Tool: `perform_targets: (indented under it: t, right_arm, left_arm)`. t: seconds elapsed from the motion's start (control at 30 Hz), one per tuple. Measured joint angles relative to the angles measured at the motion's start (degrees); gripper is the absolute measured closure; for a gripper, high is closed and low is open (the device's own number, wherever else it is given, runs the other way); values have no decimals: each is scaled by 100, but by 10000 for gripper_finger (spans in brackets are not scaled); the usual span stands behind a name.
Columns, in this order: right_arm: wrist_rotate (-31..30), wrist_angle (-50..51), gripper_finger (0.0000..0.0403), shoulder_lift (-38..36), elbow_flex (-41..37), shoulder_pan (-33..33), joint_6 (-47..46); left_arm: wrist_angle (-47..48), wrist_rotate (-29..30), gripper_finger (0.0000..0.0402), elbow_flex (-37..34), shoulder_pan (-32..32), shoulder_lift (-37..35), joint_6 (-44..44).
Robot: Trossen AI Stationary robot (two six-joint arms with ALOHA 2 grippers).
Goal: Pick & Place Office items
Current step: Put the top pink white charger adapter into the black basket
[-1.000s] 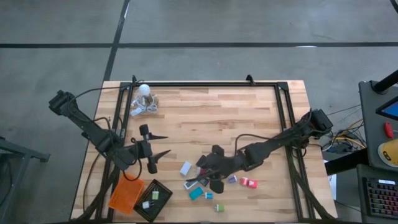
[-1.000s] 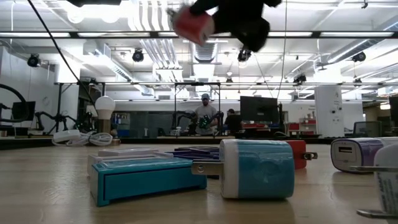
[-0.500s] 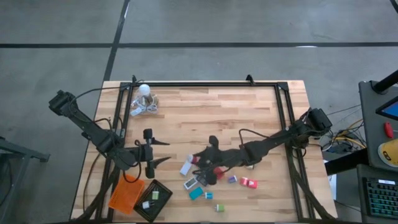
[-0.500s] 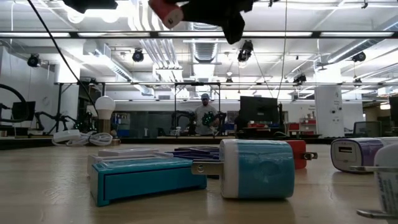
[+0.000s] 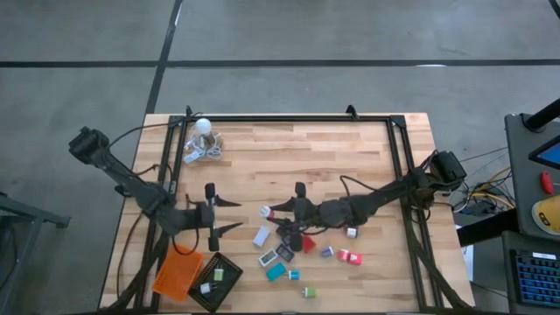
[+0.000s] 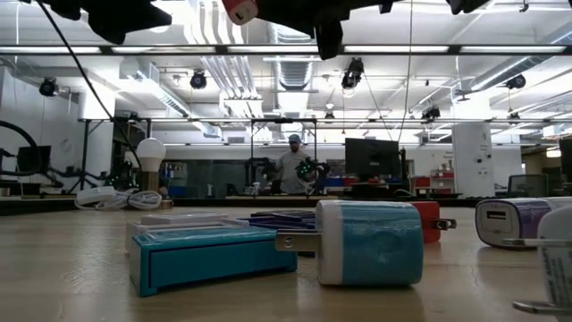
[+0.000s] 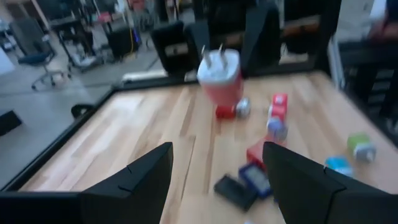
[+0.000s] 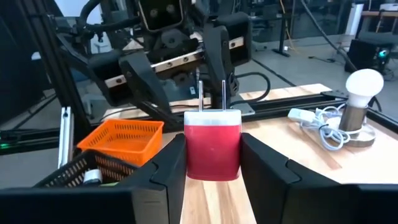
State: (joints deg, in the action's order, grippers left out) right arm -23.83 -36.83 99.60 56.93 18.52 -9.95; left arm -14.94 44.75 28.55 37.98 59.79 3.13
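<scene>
Office items [image 5: 289, 259] right of both trays [image 5: 194, 276]

Bright ceiling strip lights [image 6: 295, 49]; left wrist view blurry.

No writing, label, brand, number or sign can be read in any of the views: not on the small office items, the trays, the arms or anything in the room behind the table.
</scene>
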Motion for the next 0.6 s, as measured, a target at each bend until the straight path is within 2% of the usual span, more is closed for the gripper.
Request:
perform_targets:
  t: [0.17,0.27,0.37,0.6]
  right_arm:
    - [3,-171,275,-1,-2,-29,269]
    - [1,-192,274,-1,-2,-71,304]
    - [7,-182,274,-1,-2,-129,301]
    - [34,-189,273,-1,-2,-168,307]
  left_arm:
    - [-1786,-127,149,-683,-114,-1,-442]
    - [-2493,-681,149,-997,-325,0,-440]
    - [-2624,-1262,149,-1079,-644,0,-322]
    - [-2622,-1635,149,-1078,-1288,305,-74]
